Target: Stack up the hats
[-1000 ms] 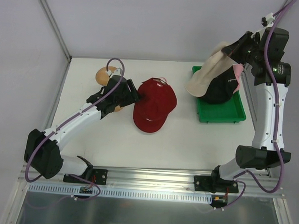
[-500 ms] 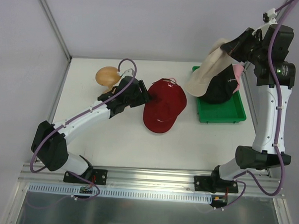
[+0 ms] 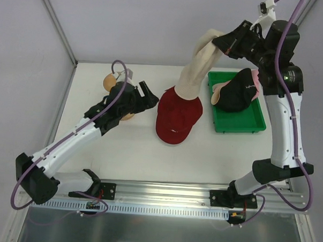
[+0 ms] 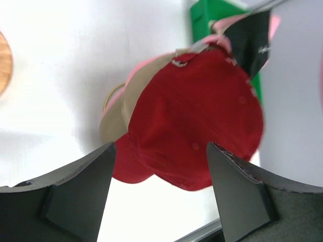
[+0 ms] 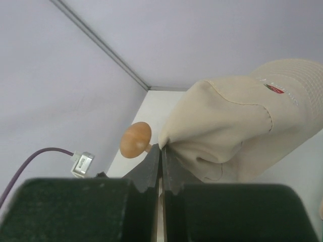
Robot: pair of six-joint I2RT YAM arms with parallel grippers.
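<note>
The top camera hung above and behind the two arm bases, facing down over the whole table (image 3: 122,151), both arms in frame; the left wrist camera sat close in, looking out between the spread fingers of the left gripper (image 4: 160,147) at the red cap (image 4: 197,116), a corner of the green tray (image 4: 201,11) beyond; the right wrist camera rode high, sighting along the closed right gripper (image 5: 161,148) towards the table's far left corner, the cream bucket hat (image 5: 237,126) close, the wooden stand (image 5: 135,140) small beyond; the top view shared cap and tray with the left wrist, bucket hat and stand with the right.
</note>
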